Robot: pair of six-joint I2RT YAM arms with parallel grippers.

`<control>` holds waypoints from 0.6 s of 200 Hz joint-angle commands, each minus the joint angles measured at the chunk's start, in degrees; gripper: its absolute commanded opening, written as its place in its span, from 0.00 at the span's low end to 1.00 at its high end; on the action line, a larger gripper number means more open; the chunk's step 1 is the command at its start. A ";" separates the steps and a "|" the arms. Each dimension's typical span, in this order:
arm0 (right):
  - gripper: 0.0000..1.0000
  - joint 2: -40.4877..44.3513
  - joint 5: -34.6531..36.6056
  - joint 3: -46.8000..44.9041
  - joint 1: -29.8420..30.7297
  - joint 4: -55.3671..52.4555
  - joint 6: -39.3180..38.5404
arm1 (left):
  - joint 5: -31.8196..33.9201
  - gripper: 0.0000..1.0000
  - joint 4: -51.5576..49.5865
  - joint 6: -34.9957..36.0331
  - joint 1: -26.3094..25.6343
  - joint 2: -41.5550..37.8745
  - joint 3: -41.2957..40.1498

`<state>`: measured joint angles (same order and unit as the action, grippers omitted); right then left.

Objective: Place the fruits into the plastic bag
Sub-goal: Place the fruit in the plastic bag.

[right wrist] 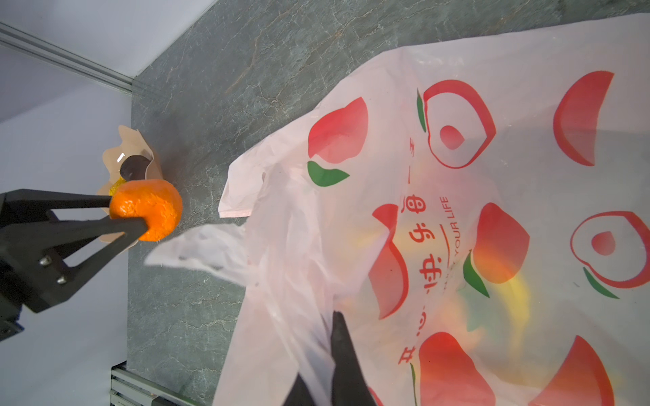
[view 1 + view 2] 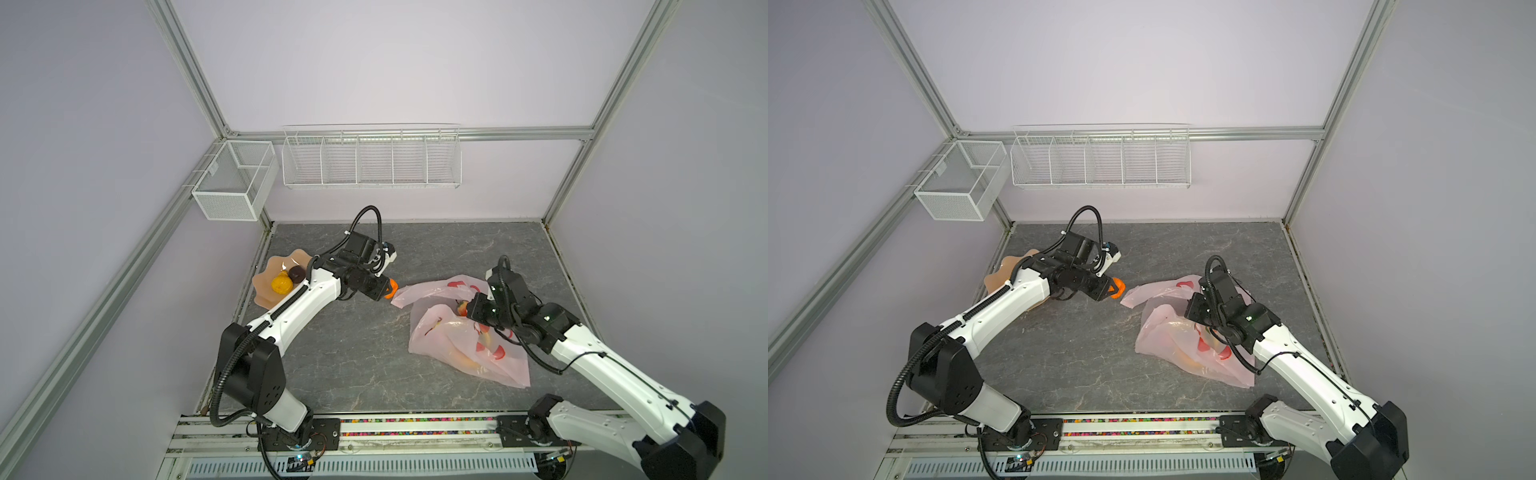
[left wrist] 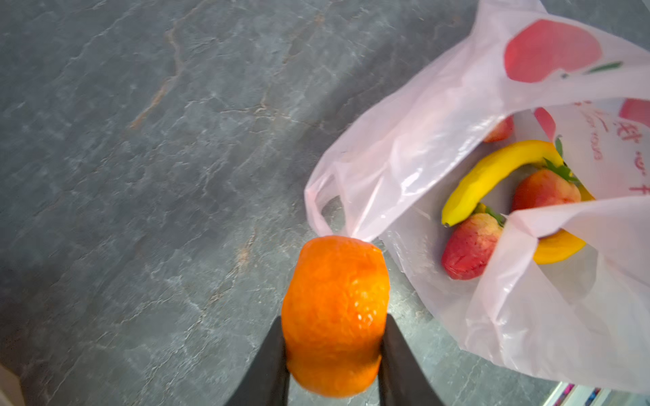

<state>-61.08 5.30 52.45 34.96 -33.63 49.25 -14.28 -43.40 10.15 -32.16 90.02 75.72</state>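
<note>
My left gripper (image 3: 334,318) is shut on the orange (image 3: 334,309), held just in front of the mouth of the pale pink plastic bag (image 2: 436,336), a little above the table. My right gripper (image 1: 336,316) is shut on the bag's upper edge and holds the mouth raised. Inside the bag lie a yellow banana (image 3: 492,172), a second banana (image 3: 559,249) partly hidden, and red strawberries (image 3: 471,246). At the left, the peach dish (image 2: 264,291) holds a yellow pear (image 2: 280,284) and a dark brown piece (image 2: 296,272). Both top views show the orange (image 2: 1119,287) beside the bag's handle.
A white wire rack (image 2: 372,160) hangs on the back wall and a mesh box (image 2: 235,180) on the left wall. The arms' base rail (image 2: 415,422) runs along the table's front edge. Grey table surface (image 2: 353,332) lies between the dish and the bag.
</note>
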 commanded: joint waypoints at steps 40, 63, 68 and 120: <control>0.06 0.32 0.98 1.14 0.11 -0.47 -0.12 | 1.10 0.24 -4.92 8.30 -5.89 4.16 2.82; 0.06 0.31 1.12 1.09 0.23 -0.47 0.03 | 0.98 0.23 -5.16 8.83 -6.79 5.64 3.29; 0.06 0.37 1.12 1.09 0.17 -0.47 -0.03 | 0.95 0.22 -5.25 8.97 -7.05 6.03 3.45; 0.06 0.22 1.29 1.14 0.19 -0.54 -0.04 | 2.00 0.21 -5.91 10.14 -9.56 9.12 4.90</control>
<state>-61.08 5.54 52.45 34.96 -33.63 49.28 -12.80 -47.68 18.13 -40.69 97.67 78.19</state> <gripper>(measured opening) 0.064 0.334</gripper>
